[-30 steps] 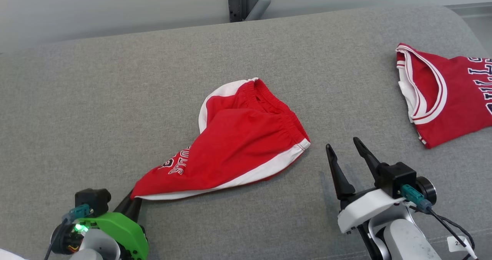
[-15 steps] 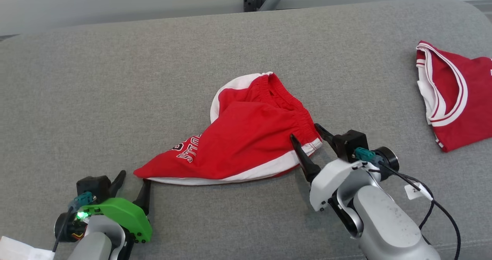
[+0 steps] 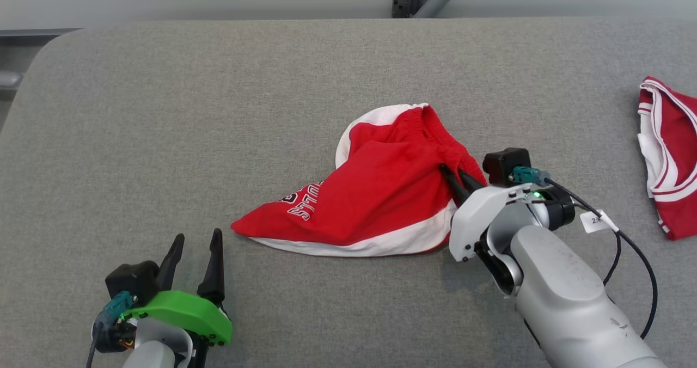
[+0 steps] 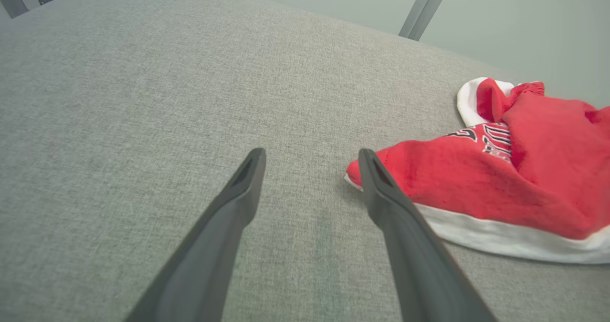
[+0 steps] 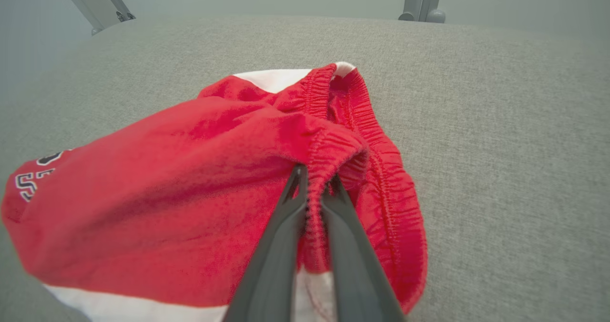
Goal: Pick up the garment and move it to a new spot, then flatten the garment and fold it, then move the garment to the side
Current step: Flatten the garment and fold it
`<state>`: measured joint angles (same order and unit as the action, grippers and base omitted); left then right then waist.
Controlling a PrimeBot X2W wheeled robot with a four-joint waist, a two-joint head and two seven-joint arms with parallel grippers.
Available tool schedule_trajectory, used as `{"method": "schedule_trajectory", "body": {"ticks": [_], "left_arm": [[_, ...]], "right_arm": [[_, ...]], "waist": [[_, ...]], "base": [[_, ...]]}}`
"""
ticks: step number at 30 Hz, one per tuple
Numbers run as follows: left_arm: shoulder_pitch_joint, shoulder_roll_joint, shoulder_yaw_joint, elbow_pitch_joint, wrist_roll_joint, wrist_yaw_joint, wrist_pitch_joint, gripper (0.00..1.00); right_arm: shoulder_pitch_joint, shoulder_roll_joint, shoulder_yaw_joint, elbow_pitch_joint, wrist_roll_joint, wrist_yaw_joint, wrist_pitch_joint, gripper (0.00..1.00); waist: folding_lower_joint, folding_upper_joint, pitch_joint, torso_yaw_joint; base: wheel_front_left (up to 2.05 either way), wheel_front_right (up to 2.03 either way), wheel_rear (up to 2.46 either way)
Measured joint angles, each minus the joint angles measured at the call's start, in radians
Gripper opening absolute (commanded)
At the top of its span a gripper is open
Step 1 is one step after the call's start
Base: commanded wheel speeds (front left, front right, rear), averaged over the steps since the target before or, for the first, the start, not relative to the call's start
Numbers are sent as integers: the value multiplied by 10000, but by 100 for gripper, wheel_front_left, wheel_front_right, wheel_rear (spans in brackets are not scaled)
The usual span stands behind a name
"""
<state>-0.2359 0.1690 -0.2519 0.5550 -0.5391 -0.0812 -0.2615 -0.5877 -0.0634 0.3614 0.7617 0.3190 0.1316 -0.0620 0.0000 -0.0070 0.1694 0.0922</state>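
- Garment [image 3: 381, 194]: soft matt red cloth, fuzzy knit, puckered elastic waistband, smooth white trim.
- Tabletop [image 3: 218, 112]: grey woven fabric cover, coarse, matt.
- Left gripper [image 3: 198, 236]: jaws dark matt plastic; green cover [image 3: 179, 316] glossy.
- Right arm [image 3: 566, 281]: pale, smooth shell, possibly painted metal.

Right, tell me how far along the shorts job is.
Done: nothing yet; the shorts lie crumpled on the grey cushion. In hand: the right gripper has its jaws shut on the waistband. The left gripper is open, apart from the shorts. Left: move, flatten, fold, set aside.
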Motion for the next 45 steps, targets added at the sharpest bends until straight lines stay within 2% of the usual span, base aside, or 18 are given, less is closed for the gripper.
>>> {"method": "schedule_trajectory", "body": {"ticks": [6,14,21,22,23,24,32,42,43,45], "left_arm": [[556,-190,247,-742,420,33,-10,100],[720,-359,307,-1151,702,4,-10,100],[761,-591,102,-1427,943,-150,-10,100],[760,-610,84,-1465,955,-155,-10,100],[760,-623,63,-1505,1003,-165,-10,100],[759,-644,59,-1569,1047,-171,-10,100],[760,-788,125,-2056,1325,-232,-12,100],[1072,-941,617,-2794,1814,-90,-25,100],[1072,-941,617,-2794,1814,-90,-25,100],[1168,-966,740,-2922,1883,-15,-27,100]], "right_arm": [[-656,33,-593,857,320,0,-431,0],[-1327,-165,-1893,2311,207,-2,-1135,0],[-1453,-107,-2130,2940,35,0,-1542,0],[-1456,-104,-2127,2968,25,0,-1609,14],[-1456,-94,-2125,2980,25,0,-1659,48],[-1456,-81,-2125,2963,21,0,-1735,100],[-1072,-194,-2130,2019,-167,-2,-1994,100],[1104,-134,-2851,-1954,-1024,-2,-2008,100],[1104,-134,-2851,-1954,-1024,-2,-2008,100],[1658,-48,-2987,-2731,-1195,-2,-2006,100]], "waist": [[0,0,3,225],[0,0,62,271],[0,0,98,81],[0,0,103,44],[0,0,106,5],[0,0,108,-36],[0,0,80,-400],[0,0,-96,-851],[0,0,-96,-851],[0,0,-171,-906]], "base": [[0,0,0],[0,0,0],[0,0,0],[0,0,0],[0,0,0],[0,0,0],[0,0,0],[0,0,0],[0,0,0],[0,0,0]]}}
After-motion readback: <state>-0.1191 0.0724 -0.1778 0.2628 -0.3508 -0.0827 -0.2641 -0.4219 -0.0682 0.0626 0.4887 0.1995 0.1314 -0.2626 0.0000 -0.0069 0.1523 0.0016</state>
